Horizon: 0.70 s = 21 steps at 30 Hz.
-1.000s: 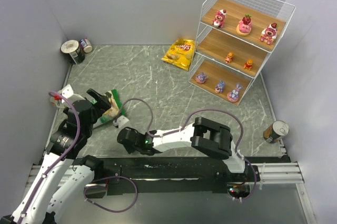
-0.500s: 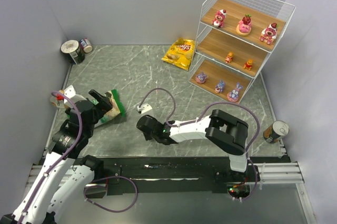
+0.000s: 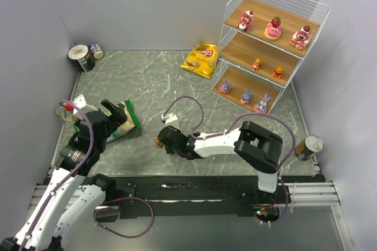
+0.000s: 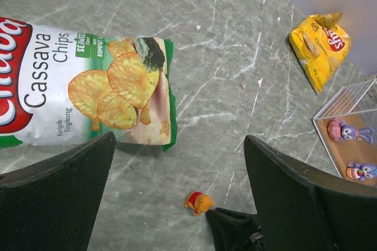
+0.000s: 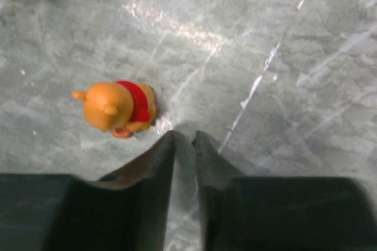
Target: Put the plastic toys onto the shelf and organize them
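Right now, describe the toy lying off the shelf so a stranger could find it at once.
Start at the white wire shelf at the far right, then come down the grey marble table towards the arms. Beside the right gripper sits a tiny orange bear in a red shirt, the only figurine on the tabletop.

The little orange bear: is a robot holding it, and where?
Nothing is held. The orange bear is on the table beside the right gripper, whose jaws are barely apart and empty. The left gripper is open, empty too.
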{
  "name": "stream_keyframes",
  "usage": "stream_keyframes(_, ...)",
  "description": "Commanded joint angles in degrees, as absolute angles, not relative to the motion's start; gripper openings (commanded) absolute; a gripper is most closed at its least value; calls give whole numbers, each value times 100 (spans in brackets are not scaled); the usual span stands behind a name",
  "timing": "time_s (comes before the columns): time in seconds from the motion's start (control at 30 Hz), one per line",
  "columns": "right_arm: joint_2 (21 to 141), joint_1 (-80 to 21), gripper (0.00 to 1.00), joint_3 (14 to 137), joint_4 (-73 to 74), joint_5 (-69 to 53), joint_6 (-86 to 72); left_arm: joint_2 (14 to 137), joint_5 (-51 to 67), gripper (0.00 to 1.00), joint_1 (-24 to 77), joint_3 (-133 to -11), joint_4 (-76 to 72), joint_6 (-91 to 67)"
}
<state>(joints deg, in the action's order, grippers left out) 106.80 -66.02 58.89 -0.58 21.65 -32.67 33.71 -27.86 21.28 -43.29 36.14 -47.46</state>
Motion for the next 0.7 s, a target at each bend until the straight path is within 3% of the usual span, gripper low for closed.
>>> stream_keyframes(0.0, 10451, -6976, 44, 5547, 650, 2591, -3497, 3410, -2742, 96, 2101, -4307, 3384, -4667)
stream_keyframes(0.07, 10450, -7153, 51, 5493, 711, 2724, -3568, 3410, -2733, 96, 2101, -4298, 3366, -4650)
stream_keyframes(0.37, 11679, -7708, 62, 6160, 826, 3322, -4069, 3410, -2663, 96, 2101, -4087, 3270, -4623)
stream_keyframes(0.67, 12542, -7524, 65, 6426, 361, 3489, -4578, 3516, -1820, 96, 2101, -3982, 3112, -4298)
